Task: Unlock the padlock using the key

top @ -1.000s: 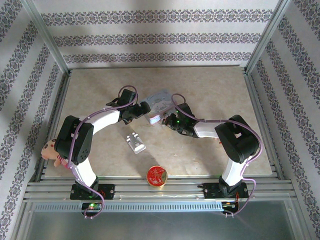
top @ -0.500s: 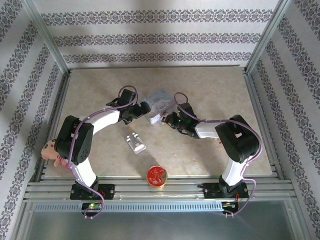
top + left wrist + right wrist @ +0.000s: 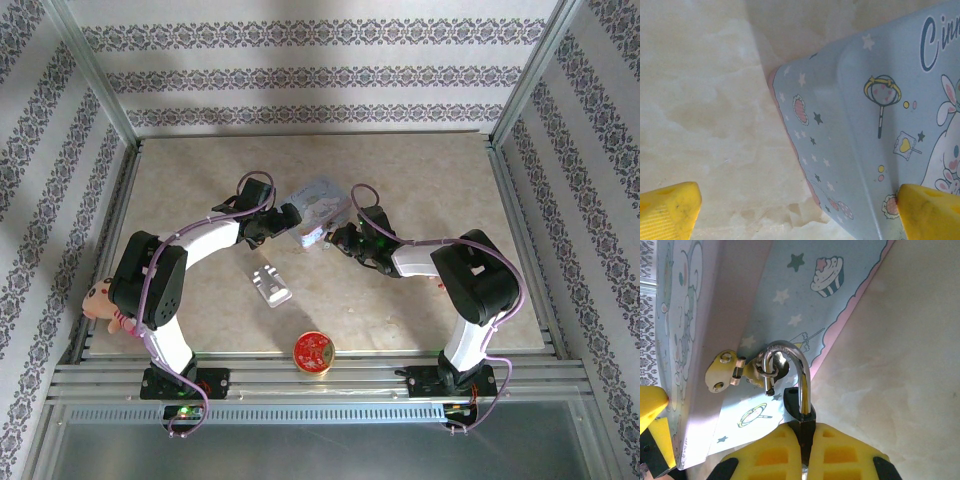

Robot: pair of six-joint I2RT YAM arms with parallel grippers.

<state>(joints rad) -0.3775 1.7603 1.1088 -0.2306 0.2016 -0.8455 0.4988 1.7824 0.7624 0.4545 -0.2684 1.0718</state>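
From above, the two arms meet at the pastel tin box point(image 3: 322, 198) in the middle of the table point(image 3: 430, 170). The left gripper point(image 3: 292, 222) is at the box's left end and the right gripper point(image 3: 335, 238) is at its near right corner. In this view the padlock is too small to make out. The right wrist camera gives it clearly: the padlock point(image 3: 799, 407) is small and black and hangs on the side wall of the box point(image 3: 805, 295). Its silver shackle point(image 3: 790, 352) passes through the ring of a yellow hasp point(image 3: 727, 372). The right gripper point(image 3: 807, 436) is just under the lock body with its yellow fingers point(image 3: 770, 455) pressed together. A thin dark piece sits in the narrow gap between them; what this piece is I cannot tell. The left wrist camera looks at the printed lid of the box point(image 3: 865, 150). There the left gripper point(image 3: 800, 210) has its jaws spread wide, one finger over the bare table and the other over the lid, gripping nothing. The top view also shows a shiny silver block point(image 3: 270, 285) near the arms, a round red tin point(image 3: 313, 352) at the near edge, and a plush toy point(image 3: 100, 300) beside the left arm.
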